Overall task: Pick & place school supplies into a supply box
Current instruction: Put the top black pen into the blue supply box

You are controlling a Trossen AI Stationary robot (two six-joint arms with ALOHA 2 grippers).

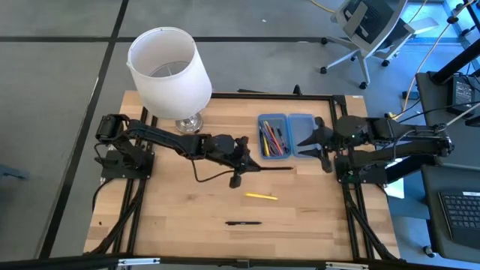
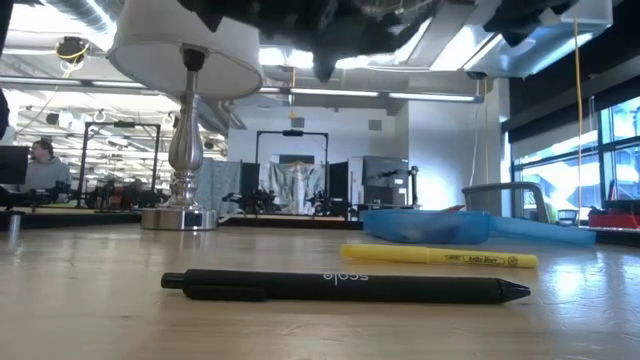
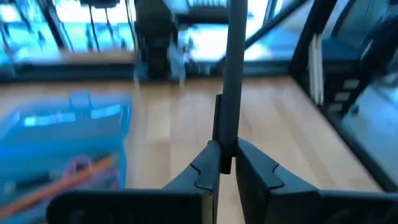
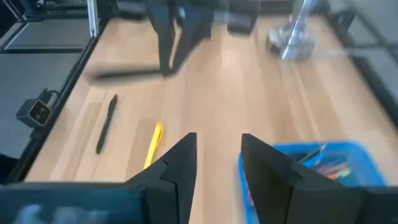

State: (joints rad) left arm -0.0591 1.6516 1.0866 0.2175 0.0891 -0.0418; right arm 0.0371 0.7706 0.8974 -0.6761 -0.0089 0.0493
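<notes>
My left gripper (image 1: pixel 244 166) is over the table's middle, just left of the blue supply box (image 1: pixel 286 136), and is shut on a black pen (image 1: pixel 271 169). The box lies open, with several coloured pens in its left half (image 1: pixel 274 139). It also shows in the left wrist view (image 3: pixel 62 140). My right gripper (image 1: pixel 315 148) is open above the box's right half and holds nothing; its fingers frame bare wood (image 4: pixel 217 162). A yellow pen (image 1: pixel 261 196) and a second black pen (image 1: pixel 244 223) lie flat on the table nearer its near edge. No scissors show. My left gripper pinches the black pen between its two fingers (image 3: pixel 208 163) near one end of the barrel (image 3: pixel 226 149). The rest of the pen (image 3: pixel 236 50) sticks out beyond the fingertips, roughly level, toward the table's right and the box. No part of it shows resting on the table.
A white-shaded lamp (image 1: pixel 169 69) stands on its metal base (image 2: pixel 180 215) at the table's far left, behind the left arm. A black frame rail (image 1: pixel 349 217) edges the table. Bare wood lies around the yellow pen (image 2: pixel 440 257) and black pen (image 2: pixel 350 287).
</notes>
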